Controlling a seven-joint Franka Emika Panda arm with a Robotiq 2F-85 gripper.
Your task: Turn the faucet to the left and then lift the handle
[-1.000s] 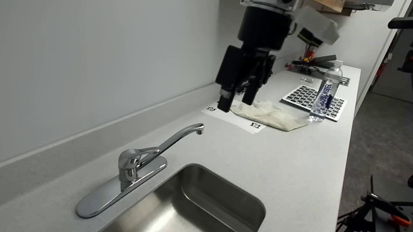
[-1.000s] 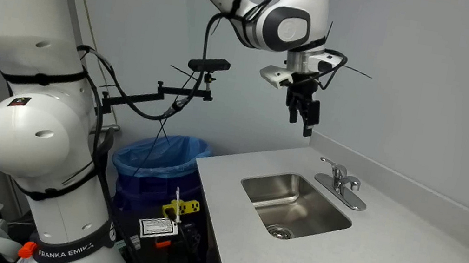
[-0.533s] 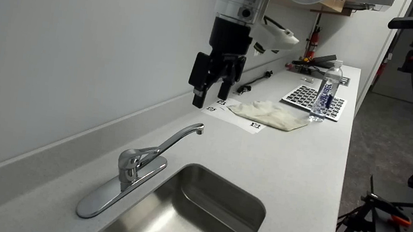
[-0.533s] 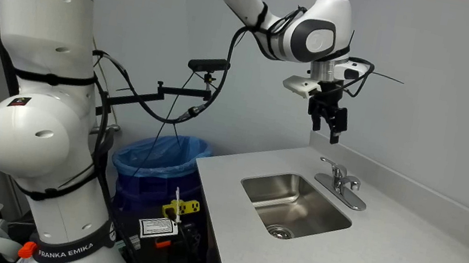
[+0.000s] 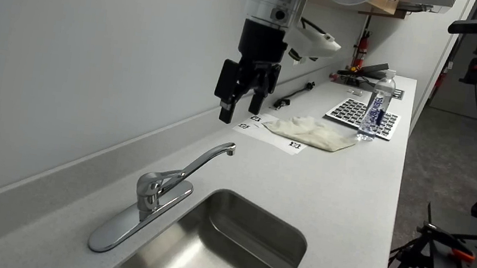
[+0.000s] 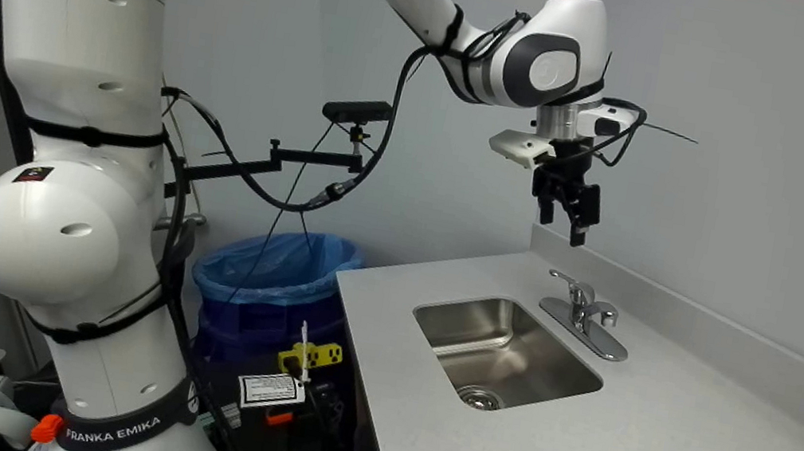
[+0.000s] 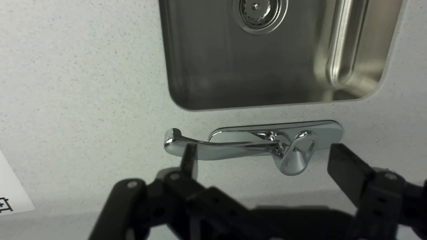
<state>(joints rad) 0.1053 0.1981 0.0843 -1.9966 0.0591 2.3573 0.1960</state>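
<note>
Below the end effector (image 7: 265, 157), going by the wrist view: faucet (image 7: 253, 148), framed between the fingers (image 7: 347, 170), not gripped. Fingers wide apart, nothing held. One fingertip (image 7: 189, 160) overlaps the spout (image 7: 213, 153) by line of sight only. Its handle (image 7: 298, 155) sits closer to the opposite finger, tip pointing away from the end effector, toward the sink (image 7: 273, 73). Spout runs sideways beside the sink's near edge, not out over it, so I'd mark the left turn as not done.

In an exterior view: end effector hangs above the table (image 5: 340, 198), fingers down and spread, well apart from the faucet. Lower and past it lies a cloth (image 5: 310, 133), farther past an upright bottle (image 5: 376, 106); neither matters for the job.

In an exterior view, bin (image 6: 257, 327) is low and well off from the end effector; base plate (image 6: 605, 344) is beneath the fingers, air between, no contact. Can't tell if the handle is raised any; nothing touches it, so lift counted as not done too.

Probably approach stage, neither step finished. Left: come down to the faucet, turn it left, then get under the handle and lift. Watch the descent, one finger could land on the spout.
</note>
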